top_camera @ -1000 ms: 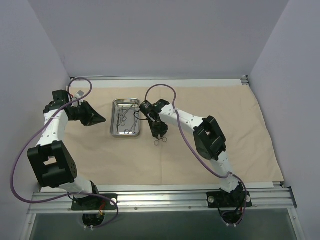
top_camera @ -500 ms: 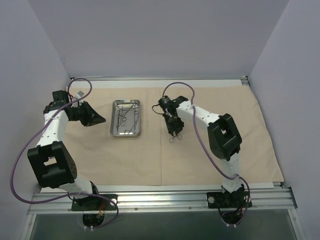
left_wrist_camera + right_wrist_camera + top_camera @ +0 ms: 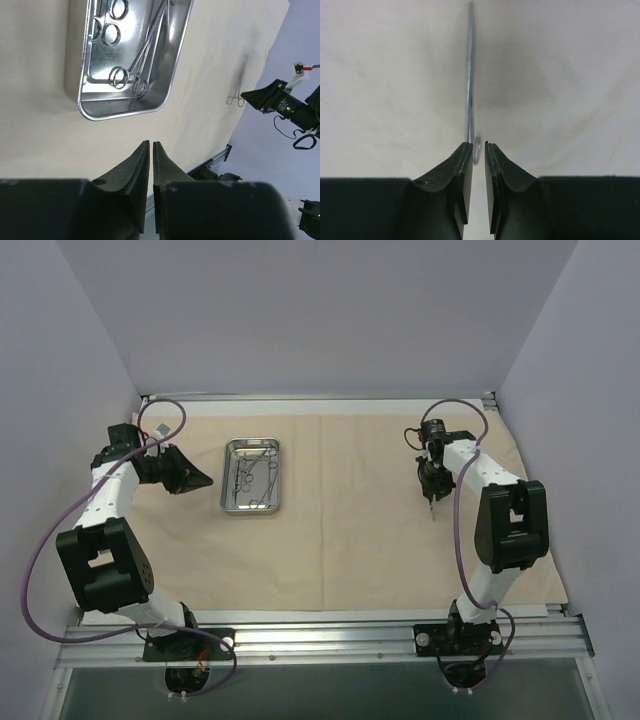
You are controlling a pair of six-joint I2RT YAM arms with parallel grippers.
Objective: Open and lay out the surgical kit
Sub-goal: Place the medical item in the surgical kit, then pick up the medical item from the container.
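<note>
The beige cloth wrap (image 3: 400, 540) lies spread flat over the table. On its left part stands the steel tray (image 3: 224, 480), with several ring-handled forceps (image 3: 250, 472) inside; the left wrist view shows the same tray (image 3: 172, 80) and forceps (image 3: 145, 55). My left gripper (image 3: 205, 480) hovers just left of the tray, shut and empty (image 3: 151, 144). Over the right part of the cloth, my right gripper (image 3: 431, 495) is shut on one forceps (image 3: 433, 508). It hangs edge-on from the right gripper (image 3: 478, 145), the thin forceps (image 3: 469, 75) pointing at the cloth (image 3: 385, 75).
Grey walls close in the table on three sides. A metal rail (image 3: 320, 635) runs along the near edge, where both arm bases are bolted. The cloth's fold line (image 3: 322, 510) runs down the middle.
My right arm has swung from beside the tray to the right part of the cloth, carrying the forceps with it. The left arm has stayed put.
</note>
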